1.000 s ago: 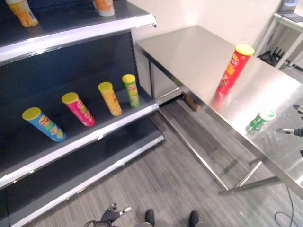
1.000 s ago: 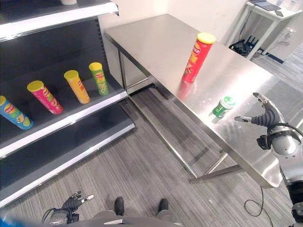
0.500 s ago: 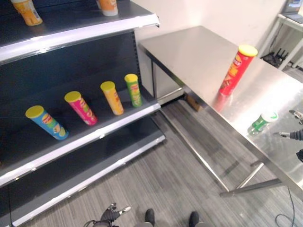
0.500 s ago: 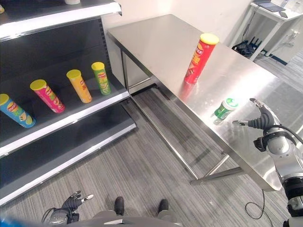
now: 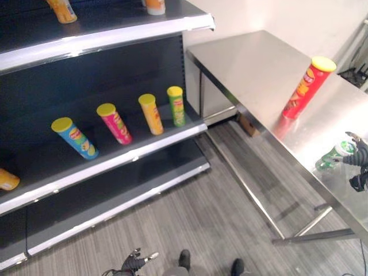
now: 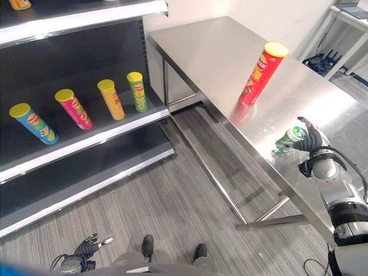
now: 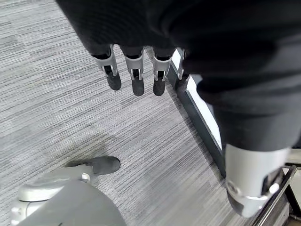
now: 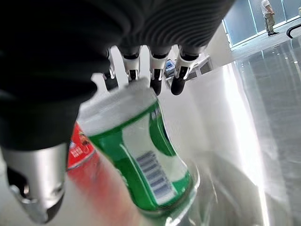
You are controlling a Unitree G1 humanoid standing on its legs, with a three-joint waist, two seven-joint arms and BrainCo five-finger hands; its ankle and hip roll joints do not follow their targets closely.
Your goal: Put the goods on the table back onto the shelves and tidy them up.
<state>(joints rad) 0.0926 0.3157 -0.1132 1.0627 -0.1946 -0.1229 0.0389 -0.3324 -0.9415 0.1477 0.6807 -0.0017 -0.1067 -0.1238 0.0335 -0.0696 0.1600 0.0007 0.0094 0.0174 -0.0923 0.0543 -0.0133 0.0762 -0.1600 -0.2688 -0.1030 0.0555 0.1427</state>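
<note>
Two goods stand on the steel table (image 6: pixel 207 49): a tall red chip can (image 6: pixel 263 73) with a yellow lid, upright mid-table, and a short green can (image 6: pixel 290 139) with a white lid, upright near the table's front edge. Right hand (image 6: pixel 311 141) is at the green can (image 8: pixel 141 157), fingers (image 8: pixel 153 77) reaching past its lid on the far side and thumb (image 8: pixel 35 181) on the near side; fingers look straight rather than curled, though from the head cameras contact is hard to judge, so probably bracketing the can, not clamped on it. Can base sits on the tabletop. Left hand (image 7: pixel 136 70) hangs low over the grey floor (image 6: pixel 172 195), fingers relaxed and straight, holding nothing. Middle shelf (image 6: pixel 98 141) of the dark rack carries four tall chip cans in a row, all well apart: blue (image 6: pixel 33 123), pink (image 6: pixel 73 109), orange (image 6: pixel 111 100), green (image 6: pixel 137 91), each with a yellow lid. Top shelf (image 5: pixel 115 37) holds two more orange containers, only their lower parts visible.
</note>
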